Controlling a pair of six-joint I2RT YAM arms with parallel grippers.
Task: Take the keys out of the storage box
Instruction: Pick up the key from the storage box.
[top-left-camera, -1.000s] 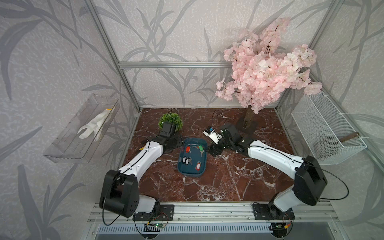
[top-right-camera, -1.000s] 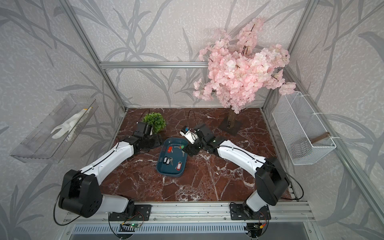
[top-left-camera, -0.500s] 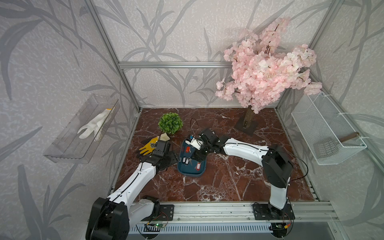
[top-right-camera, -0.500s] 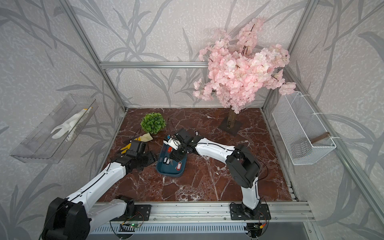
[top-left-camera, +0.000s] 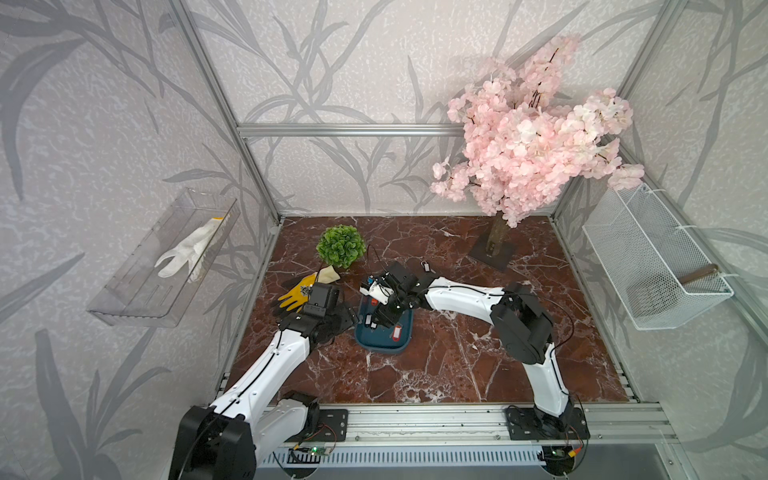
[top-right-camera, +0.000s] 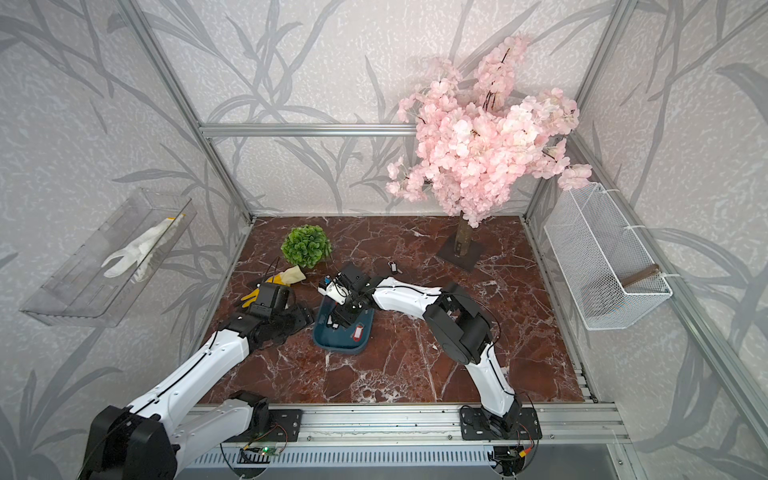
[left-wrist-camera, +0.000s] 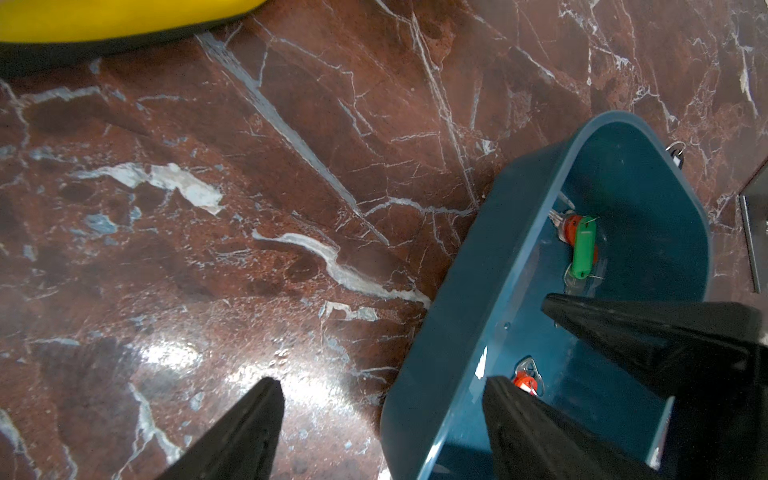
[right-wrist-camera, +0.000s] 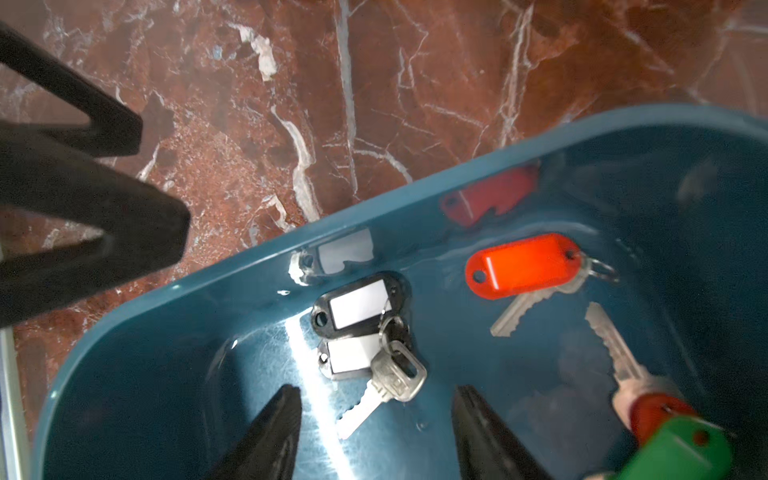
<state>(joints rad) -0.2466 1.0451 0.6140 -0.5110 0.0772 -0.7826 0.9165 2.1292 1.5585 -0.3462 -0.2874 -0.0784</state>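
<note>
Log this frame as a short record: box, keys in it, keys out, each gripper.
storage box: dark teal, on the marble table
keys inside: black-tagged key, red-orange-tagged key, green-tagged key
keys outside: one loose key on the table beyond the box
left gripper: open, straddling the box wall
right gripper: open, inside the box, fingertips flanking the black-tagged key
task state: not finished
</note>
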